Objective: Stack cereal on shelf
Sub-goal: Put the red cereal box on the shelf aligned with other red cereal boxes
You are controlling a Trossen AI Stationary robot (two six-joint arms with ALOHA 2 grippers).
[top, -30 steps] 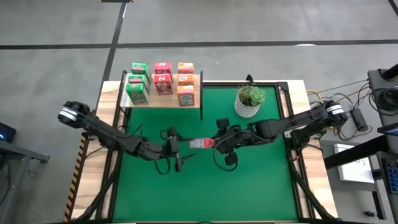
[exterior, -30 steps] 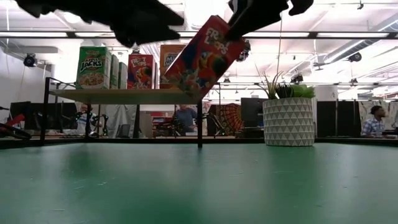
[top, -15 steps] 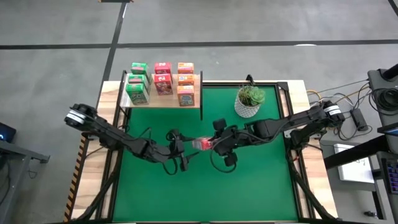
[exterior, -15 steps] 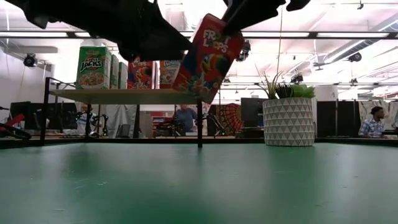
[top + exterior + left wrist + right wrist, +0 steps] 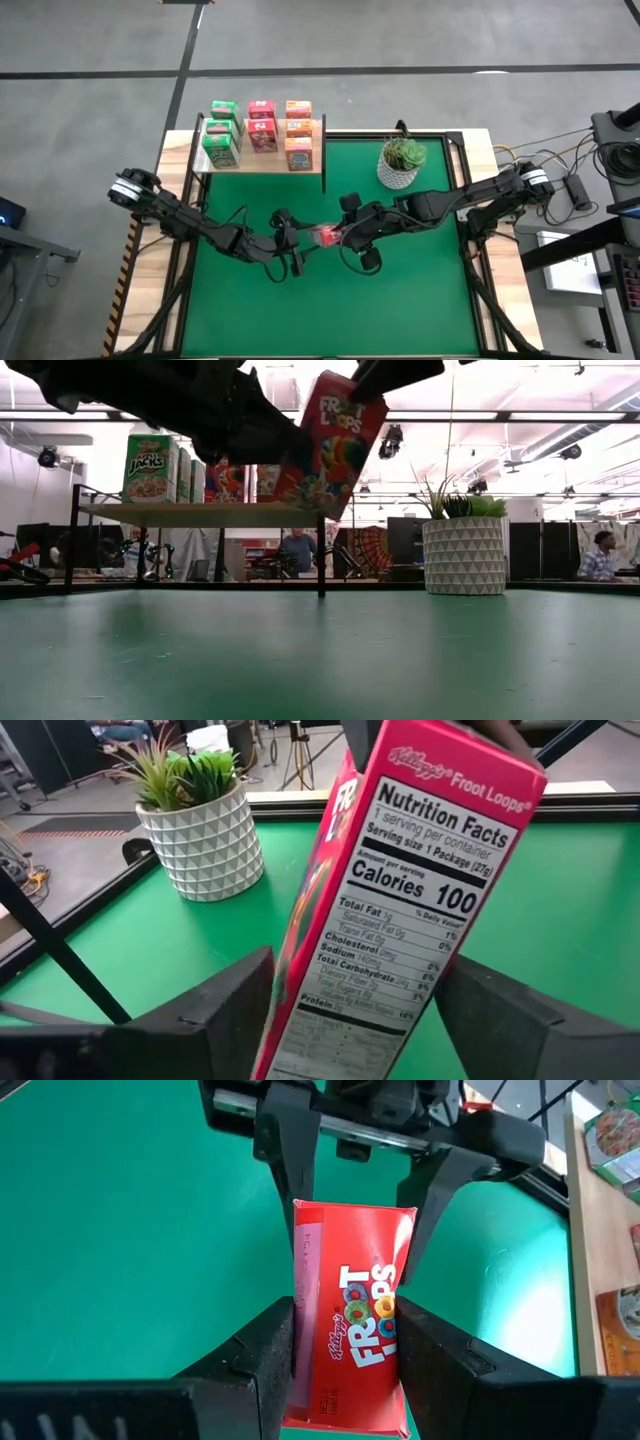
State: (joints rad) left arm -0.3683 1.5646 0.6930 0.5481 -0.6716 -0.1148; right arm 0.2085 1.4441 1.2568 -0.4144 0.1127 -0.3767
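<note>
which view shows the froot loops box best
The right wrist view: the box fills the middle, logo facing the camera, between the right hand and the left hand. The left wrist view shows only its nutrition panel, the low view its tilted front, the high view a small red patch.

Grey concrete floor (image 5: 400,35) around table — ceiling strip lights (image 5: 560,418), cluttered workshop behind.

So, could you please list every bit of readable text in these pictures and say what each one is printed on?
"Kellogg's Froot Loops", "Nutrition Facts", "Serving size 1 Package (27g)", "Calories 100": side panel of the red cereal box held over the table.
"FROOT LOOPS": front of that same box.
"JACKS": green cereal box on the shelf.
Fronts of the other shelf boxes: partly hidden or too small to read.
Finer nutrition lines: too small to read fully.
</note>
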